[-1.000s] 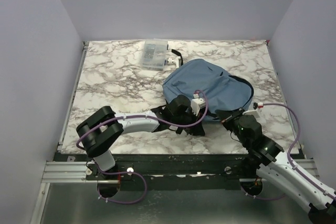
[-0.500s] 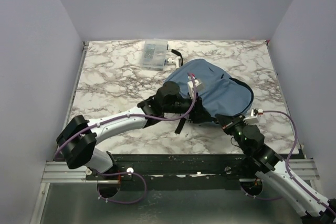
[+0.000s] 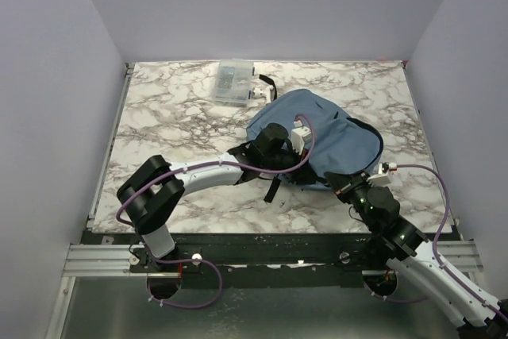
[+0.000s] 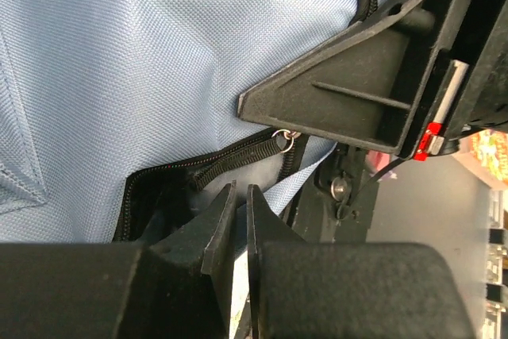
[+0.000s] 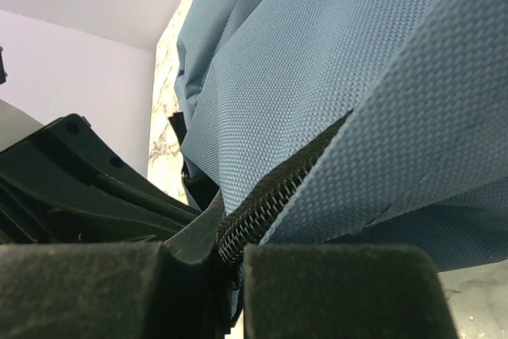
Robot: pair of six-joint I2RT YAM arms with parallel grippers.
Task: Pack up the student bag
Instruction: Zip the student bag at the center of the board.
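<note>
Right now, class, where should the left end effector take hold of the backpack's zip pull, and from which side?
Grip the black fabric tab, not the small metal ring it hangs from. The tab lies flat and long along the zip of the backpack, so the left end effector, pointing at it from below in its wrist view, should probably pinch across its width.

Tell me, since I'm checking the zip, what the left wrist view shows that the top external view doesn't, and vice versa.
Left wrist only: the metal pull ring and part-open zip beside the left gripper. Top external only: the clear box, the marble table. Both: the blue student bag, the right gripper.
</note>
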